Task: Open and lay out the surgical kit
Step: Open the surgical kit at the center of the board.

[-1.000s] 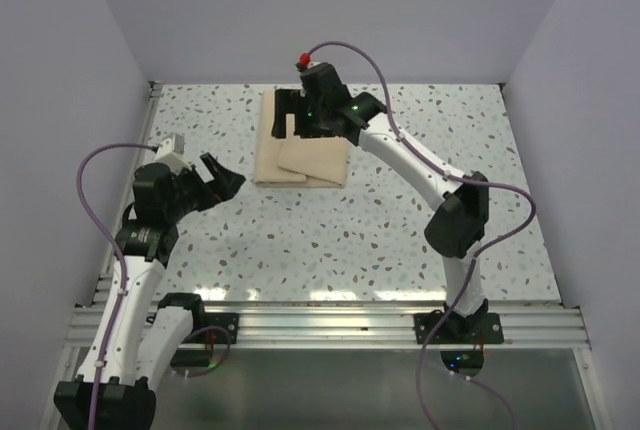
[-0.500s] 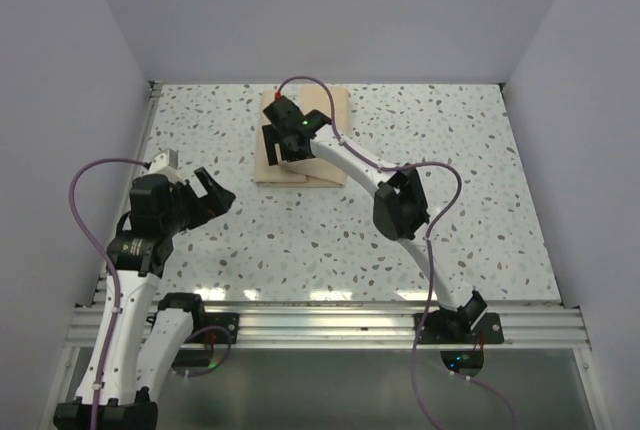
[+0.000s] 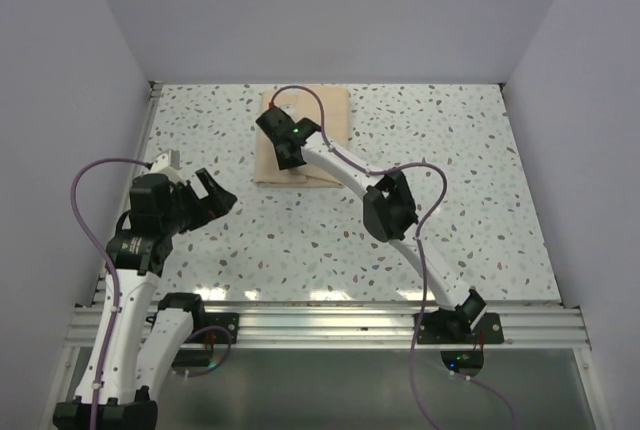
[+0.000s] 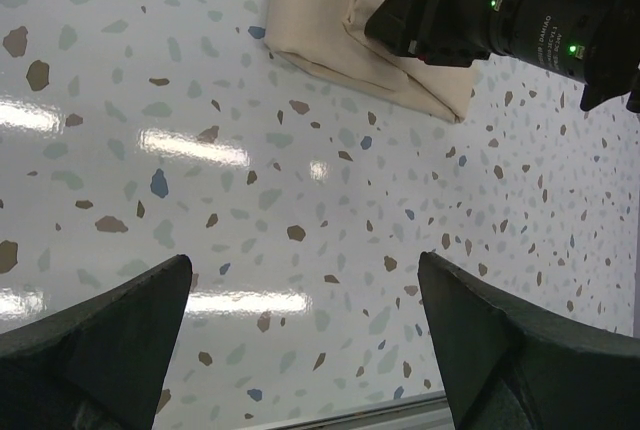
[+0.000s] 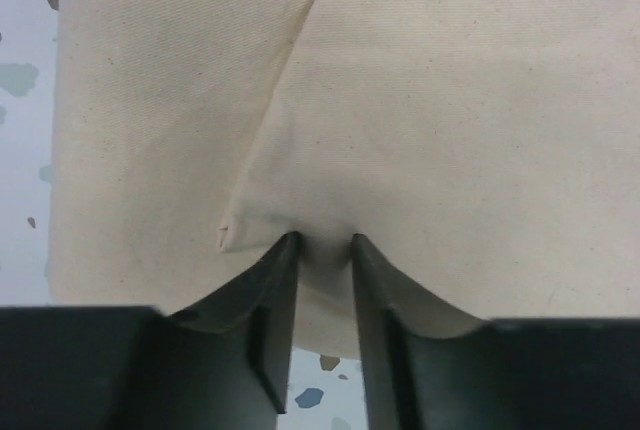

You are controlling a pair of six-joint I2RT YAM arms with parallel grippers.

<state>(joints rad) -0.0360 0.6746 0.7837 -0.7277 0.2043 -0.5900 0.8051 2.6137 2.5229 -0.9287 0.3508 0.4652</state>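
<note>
The surgical kit [image 3: 328,110] is a tan folded bundle lying at the far middle of the table; it also shows in the left wrist view [image 4: 320,35]. My right gripper [image 3: 290,157] reaches over the bundle's left half. In the right wrist view its jaws [image 5: 323,246] stand close together, pinching a puckered edge of the top flap of the wrap [image 5: 450,100], just right of the flap's corner. My left gripper [image 3: 214,200] hovers over bare table left of and nearer than the bundle, its fingers [image 4: 110,325] wide apart with nothing between them.
The right arm's elbow [image 3: 388,212] hangs above the table's middle, its cable looping over it. White walls close the table in on three sides. The aluminium rail [image 3: 330,322] runs along the near edge. The right wrist's housing [image 4: 510,10] shows in the left wrist view.
My right gripper has come down on the bundle's left half and closed from wide open onto the flap edge. The left gripper drew back slightly, staying open.
</note>
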